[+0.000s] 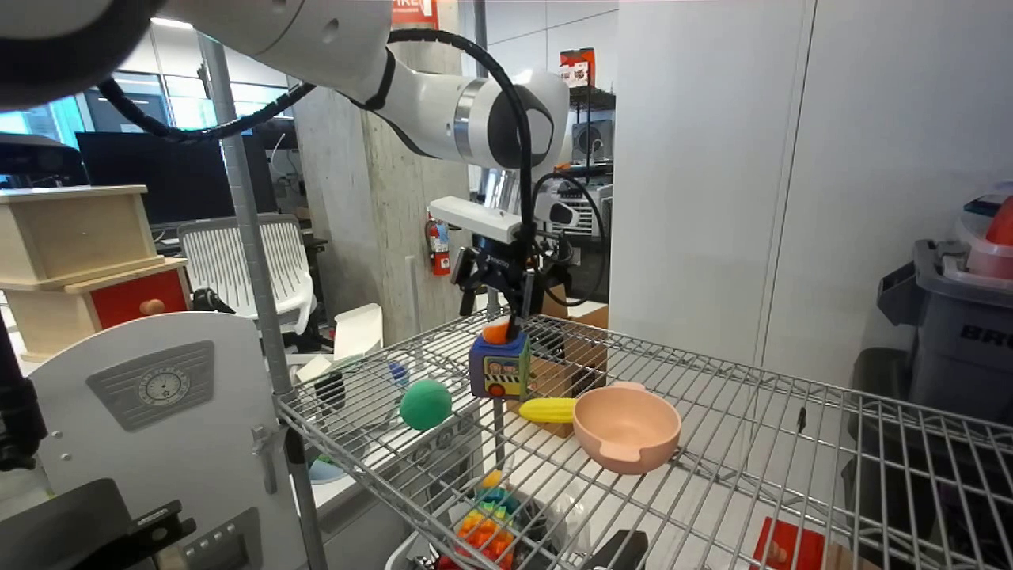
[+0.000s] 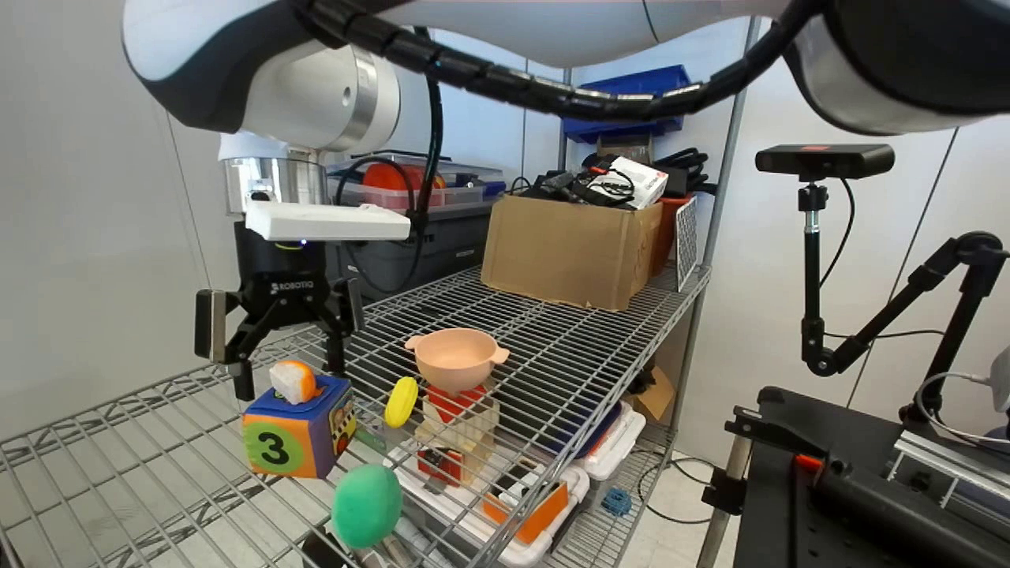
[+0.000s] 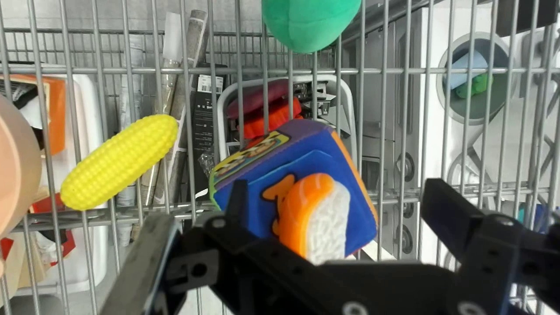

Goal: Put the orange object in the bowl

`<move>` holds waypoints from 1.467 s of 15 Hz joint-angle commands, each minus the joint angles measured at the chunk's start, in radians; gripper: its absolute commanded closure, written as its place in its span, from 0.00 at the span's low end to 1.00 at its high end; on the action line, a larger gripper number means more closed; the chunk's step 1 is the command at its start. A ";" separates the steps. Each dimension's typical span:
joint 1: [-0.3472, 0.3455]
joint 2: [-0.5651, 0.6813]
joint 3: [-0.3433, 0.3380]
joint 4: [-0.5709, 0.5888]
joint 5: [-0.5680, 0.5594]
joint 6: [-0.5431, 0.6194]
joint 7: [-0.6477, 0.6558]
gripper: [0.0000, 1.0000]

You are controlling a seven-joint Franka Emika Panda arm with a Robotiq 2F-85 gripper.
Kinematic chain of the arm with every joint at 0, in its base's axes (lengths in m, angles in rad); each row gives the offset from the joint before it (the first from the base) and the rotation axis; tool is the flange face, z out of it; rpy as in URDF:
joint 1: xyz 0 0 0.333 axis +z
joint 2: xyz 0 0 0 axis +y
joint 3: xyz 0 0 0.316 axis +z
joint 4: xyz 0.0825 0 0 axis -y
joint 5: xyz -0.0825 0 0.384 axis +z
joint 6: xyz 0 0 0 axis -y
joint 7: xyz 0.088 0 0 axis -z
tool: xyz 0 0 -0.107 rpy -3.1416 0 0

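Observation:
The orange object is a sushi-like piece, orange on one side and white on the other. It lies on the blue top of a soft cube (image 2: pixel 278 442) and shows in both exterior views (image 1: pixel 497 331) (image 2: pixel 293 380) and in the wrist view (image 3: pixel 313 214). My gripper (image 2: pixel 289 371) points down with its fingers spread and nothing between them gripped. In the wrist view the fingers (image 3: pixel 339 199) stand apart on either side of the orange object, which is nearer the left finger. The salmon-pink bowl (image 1: pixel 627 427) stands upright on the shelf in both exterior views (image 2: pixel 456 363). The wrist view shows only its edge (image 3: pixel 16 166).
Everything stands on a wire shelf (image 1: pixel 712 362). A yellow corn piece (image 3: pixel 120 162) lies between cube and bowl. A green ball (image 1: pixel 426 404) sits near the cube. A cardboard box (image 2: pixel 552 248) and a grey bin (image 2: pixel 458 241) stand beyond the bowl in an exterior view.

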 commanded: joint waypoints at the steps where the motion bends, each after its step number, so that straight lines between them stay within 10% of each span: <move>1: 0.006 0.047 -0.008 0.077 -0.010 -0.014 0.017 0.28; 10: 0.000 0.044 -0.034 0.086 -0.025 0.007 0.038 0.91; 22: -0.150 0.003 -0.036 0.082 0.001 -0.025 0.191 0.91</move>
